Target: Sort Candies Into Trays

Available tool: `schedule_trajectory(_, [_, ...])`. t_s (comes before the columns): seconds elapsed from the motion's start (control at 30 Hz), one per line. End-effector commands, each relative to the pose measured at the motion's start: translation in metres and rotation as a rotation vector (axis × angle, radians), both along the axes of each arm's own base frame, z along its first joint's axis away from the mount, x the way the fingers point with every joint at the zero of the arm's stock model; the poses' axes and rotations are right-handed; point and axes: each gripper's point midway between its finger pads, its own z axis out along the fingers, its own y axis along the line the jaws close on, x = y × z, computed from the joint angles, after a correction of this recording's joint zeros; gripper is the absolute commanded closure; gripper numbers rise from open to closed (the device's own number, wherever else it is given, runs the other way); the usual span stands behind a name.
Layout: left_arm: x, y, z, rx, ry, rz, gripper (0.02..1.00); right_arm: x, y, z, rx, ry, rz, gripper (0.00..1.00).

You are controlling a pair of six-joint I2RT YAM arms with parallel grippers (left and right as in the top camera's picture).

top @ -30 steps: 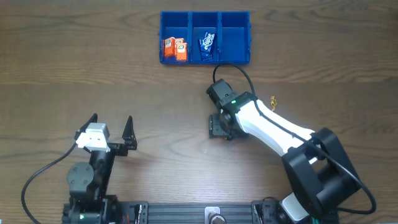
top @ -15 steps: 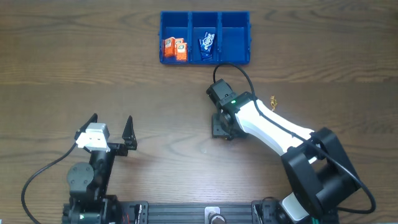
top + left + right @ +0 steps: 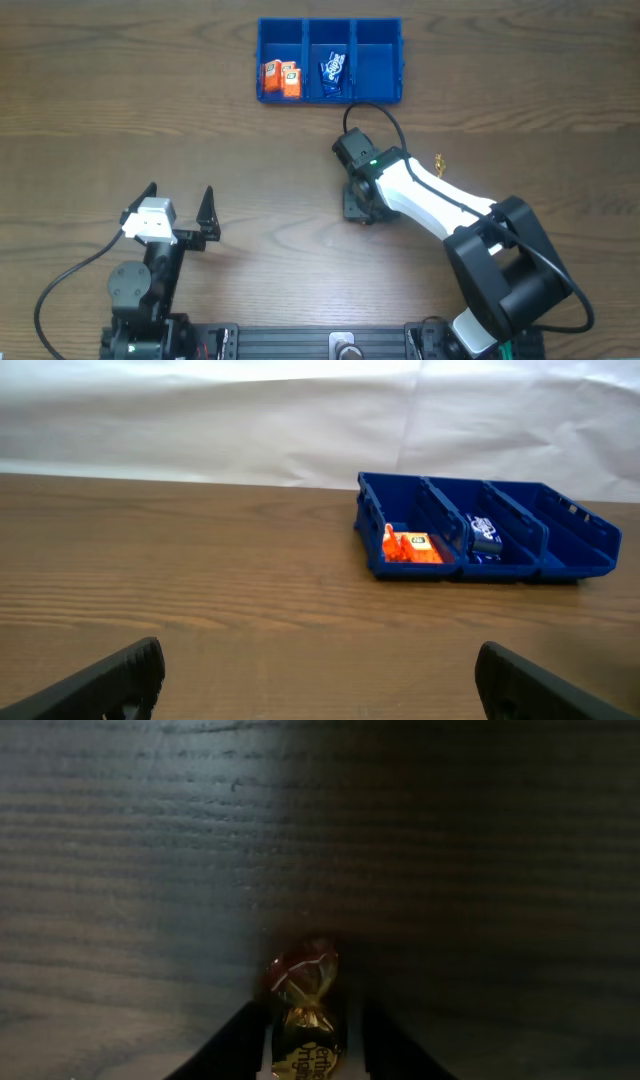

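While orange candies (image 3: 281, 80) and blue candy (image 3: 333, 70) sit in upper-centre tray (image 3: 380, 72), right gripper (image 3: 357, 206) closes around gold candy (image 3: 303, 1020); left gripper (image 3: 179, 192) spread.

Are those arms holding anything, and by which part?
The right gripper is still closing around a gold-wrapped candy's body, one twisted end poking out. The left gripper is empty.

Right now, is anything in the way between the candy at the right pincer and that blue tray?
Nothing visible. The right pincer is closing on a gold-wrapped candy, and only bare wooden table lies between it and the blue tray. The tray's right compartment looks empty.
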Motion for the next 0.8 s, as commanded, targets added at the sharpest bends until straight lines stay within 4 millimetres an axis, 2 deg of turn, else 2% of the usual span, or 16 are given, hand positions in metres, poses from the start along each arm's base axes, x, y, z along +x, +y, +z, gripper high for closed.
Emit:
schedule_trajectory(0.03, [-0.001,-0.002,-0.016,0.003,0.045,-0.016,0.02,0.0,-0.005,-0.003,-0.02,0.0,-0.01,0.739])
schedule_trajectory(0.17, [-0.001,-0.002,-0.016,0.003,0.045,-0.016,0.02,0.002,-0.004,-0.003,-0.015,-0.006,-0.011,0.844])
schedule_trajectory(0.27, [-0.001,-0.002,-0.016,0.003,0.045,-0.016,0.02,0.004,-0.003,-0.001,-0.008,-0.018,-0.011,0.86])
schedule_trajectory(0.37, [-0.001,-0.002,-0.016,0.003,0.045,-0.016,0.02,0.018,-0.001,0.017,-0.001,-0.076,-0.016,0.877])
schedule_trajectory(0.43, [-0.001,-0.002,-0.016,0.003,0.045,-0.016,0.02,0.034,-0.002,0.043,-0.001,-0.134,-0.011,0.897])
schedule_trajectory(0.6, [-0.001,-0.002,-0.016,0.003,0.045,-0.016,0.02,0.1,-0.018,0.144,-0.035,-0.31,-0.007,0.899])
schedule_trajectory(0.67, [-0.001,-0.002,-0.016,0.003,0.045,-0.016,0.023,0.146,-0.025,0.194,-0.027,-0.429,-0.011,0.901])
schedule_trajectory(0.77, [-0.001,-0.002,-0.016,0.003,0.045,-0.016,0.02,0.185,-0.036,0.22,-0.056,-0.522,-0.058,0.906])
schedule_trajectory(0.8, [-0.001,-0.002,-0.016,0.003,0.045,-0.016,0.023,0.197,-0.038,0.223,-0.066,-0.542,-0.058,0.917])
